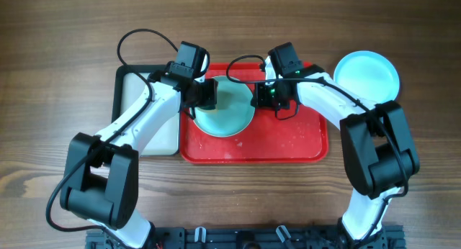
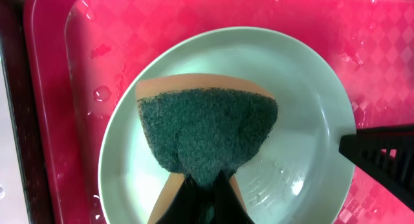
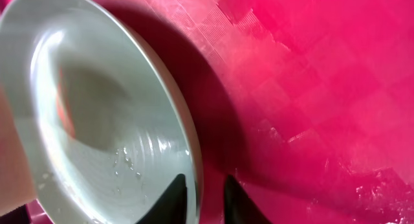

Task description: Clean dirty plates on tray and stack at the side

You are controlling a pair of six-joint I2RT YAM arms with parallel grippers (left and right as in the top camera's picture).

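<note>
A pale blue-green plate (image 1: 229, 116) lies on the red tray (image 1: 288, 142), at its back left. My left gripper (image 1: 207, 96) is shut on a green scouring sponge with a tan back (image 2: 207, 130) and holds it above the plate (image 2: 304, 107). My right gripper (image 1: 268, 96) is closing on the plate's right rim, one finger inside and one outside (image 3: 204, 177). A second pale blue plate (image 1: 366, 75) sits on the table to the right of the tray. No white plate shows.
A smaller black-rimmed tray with a pale inside (image 1: 164, 137) stands just left of the red tray, under my left arm. Water drops lie on the red tray (image 2: 97, 30) and in the plate (image 3: 97, 120). Bare wooden table surrounds both trays.
</note>
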